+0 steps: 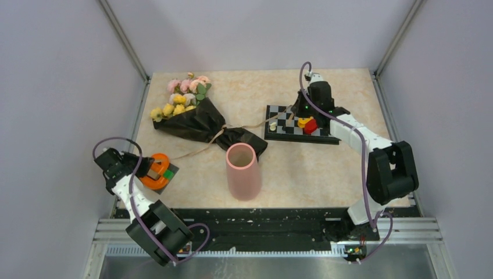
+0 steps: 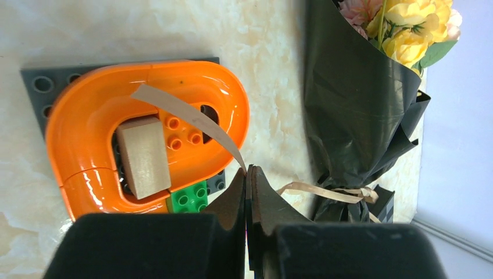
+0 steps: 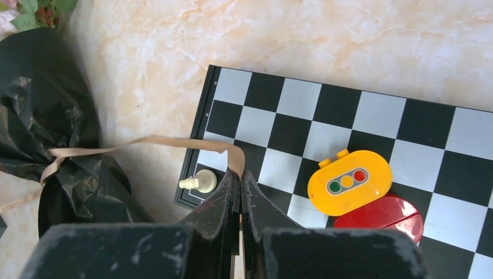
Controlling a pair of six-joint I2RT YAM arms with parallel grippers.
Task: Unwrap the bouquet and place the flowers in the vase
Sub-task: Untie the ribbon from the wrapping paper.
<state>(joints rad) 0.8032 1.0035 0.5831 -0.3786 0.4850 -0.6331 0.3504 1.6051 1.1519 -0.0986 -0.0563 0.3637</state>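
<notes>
The task is only just getting under way. The bouquet (image 1: 195,119) is lying on the table (image 1: 325,168) with its black wrapping closed and the ribbon (image 3: 145,142) knotted round its neck, while the vase (image 1: 242,171) is standing upright and empty near the front edge. The left gripper (image 2: 247,174), fingers pressed together, is pinching one ribbon tail above an orange toy track (image 2: 186,75). The right gripper (image 3: 239,177) is pinching the other tail over the chessboard (image 3: 349,104). Whether the knot is slipping yet is hard to tell. Untying, opening the paper and moving the flowers (image 1: 181,96) are all waiting. The bouquet's long axis is running diagonally, with the blooms pointing to the far left corner and the wrapped stem end lying just behind the vase.
</notes>
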